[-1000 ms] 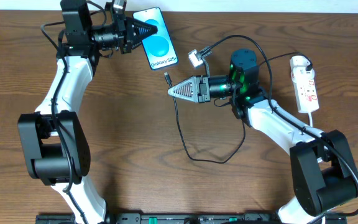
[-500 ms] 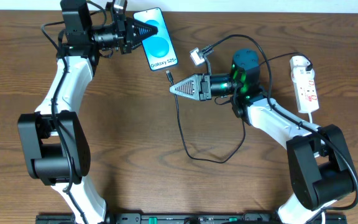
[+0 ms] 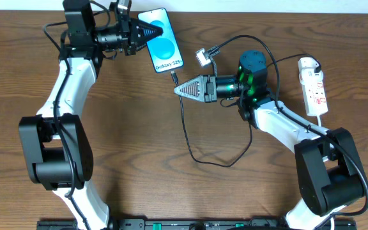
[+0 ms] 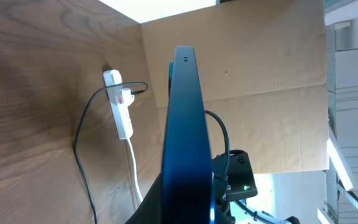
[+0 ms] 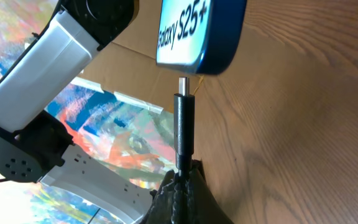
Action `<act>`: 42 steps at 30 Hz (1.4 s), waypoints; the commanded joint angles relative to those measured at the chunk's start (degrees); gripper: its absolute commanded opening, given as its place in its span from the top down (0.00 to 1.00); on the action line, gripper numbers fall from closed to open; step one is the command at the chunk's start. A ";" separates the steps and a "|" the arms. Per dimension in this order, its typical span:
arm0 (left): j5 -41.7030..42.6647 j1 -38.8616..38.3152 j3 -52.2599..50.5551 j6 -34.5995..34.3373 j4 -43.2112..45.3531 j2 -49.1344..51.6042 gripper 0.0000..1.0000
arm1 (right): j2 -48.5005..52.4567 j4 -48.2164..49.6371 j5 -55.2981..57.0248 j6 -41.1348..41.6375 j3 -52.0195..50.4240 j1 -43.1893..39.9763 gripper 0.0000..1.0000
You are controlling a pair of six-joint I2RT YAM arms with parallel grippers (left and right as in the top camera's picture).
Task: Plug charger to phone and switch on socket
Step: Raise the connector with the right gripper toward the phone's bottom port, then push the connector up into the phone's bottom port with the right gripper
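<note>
Charger point(image 5: 184, 124) plug upright in frame, tip just under phone point(image 5: 194, 31) edge, pinched by right gripper point(image 5: 180, 180); left gripper point(image 3: 152, 30) clamping phone.

The left arm point(image 3: 66, 83) and right arm point(image 3: 286, 128) pair glossy white link shells with bulky black joint housings, thin black cables looping along them. The left tool point(image 3: 153, 30) is a black ribbed wedge, the right tool point(image 3: 179, 91) a greyer one. Green lights point(image 3: 246, 80) glow at 3 o'clock overhead.

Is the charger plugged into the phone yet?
Out. The charger shows its bare metal tip just below the phone, held in the right gripper.
</note>
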 commanded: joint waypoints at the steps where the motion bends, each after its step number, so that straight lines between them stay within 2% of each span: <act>1: 1.57 -0.70 0.66 1.01 0.52 -0.94 0.92 | 0.15 0.22 0.44 0.37 0.24 -0.20 0.99; 42: 1.03 1.31 0.66 1.40 0.52 -0.94 0.92 | 0.15 1.49 -1.20 1.20 0.24 -0.22 0.99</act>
